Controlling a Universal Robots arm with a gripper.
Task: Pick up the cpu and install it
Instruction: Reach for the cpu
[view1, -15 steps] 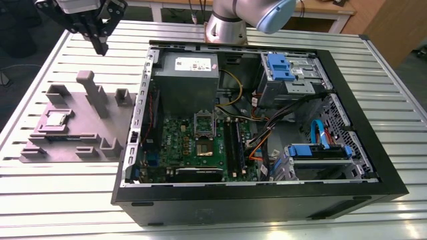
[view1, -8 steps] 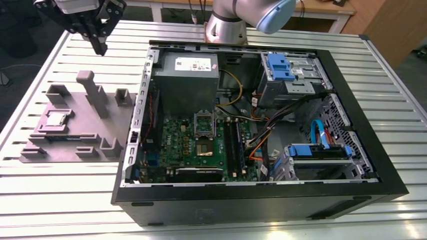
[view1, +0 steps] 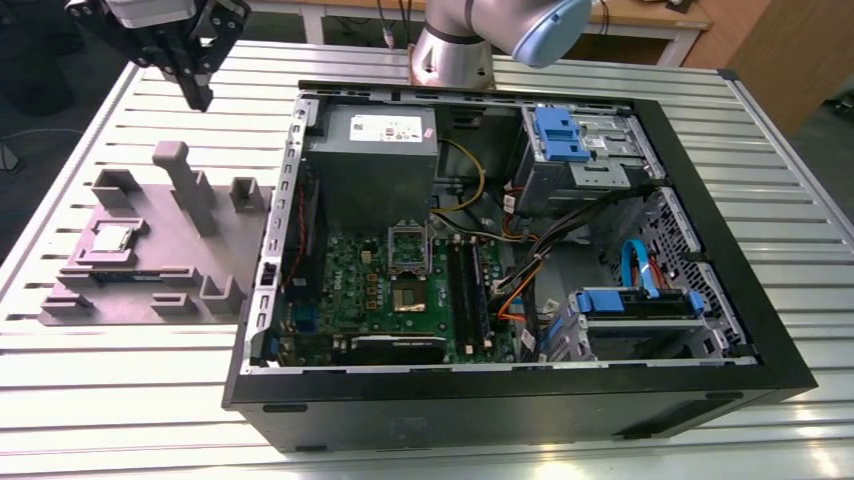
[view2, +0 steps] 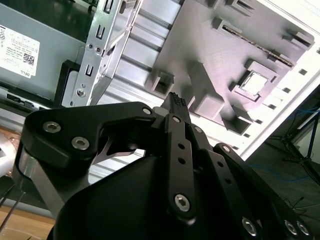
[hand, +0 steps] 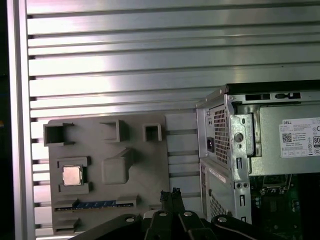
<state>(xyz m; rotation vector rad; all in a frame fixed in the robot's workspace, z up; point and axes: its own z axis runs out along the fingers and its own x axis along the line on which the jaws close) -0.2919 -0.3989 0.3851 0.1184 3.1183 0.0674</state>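
Entry: cpu (view1: 110, 238) — seated in its recess on the grey fixture (view1: 160, 255), not yet picked up.
Gripper (view1: 203, 98) — fingers pressed together, holding nothing, raised beyond the fixture's far edge, well apart from the cpu.
Motherboard (view1: 400, 290): in the open case (view1: 507, 400) beside the fixture.
Progress: judged at the start, with pick-up and installation both outstanding.
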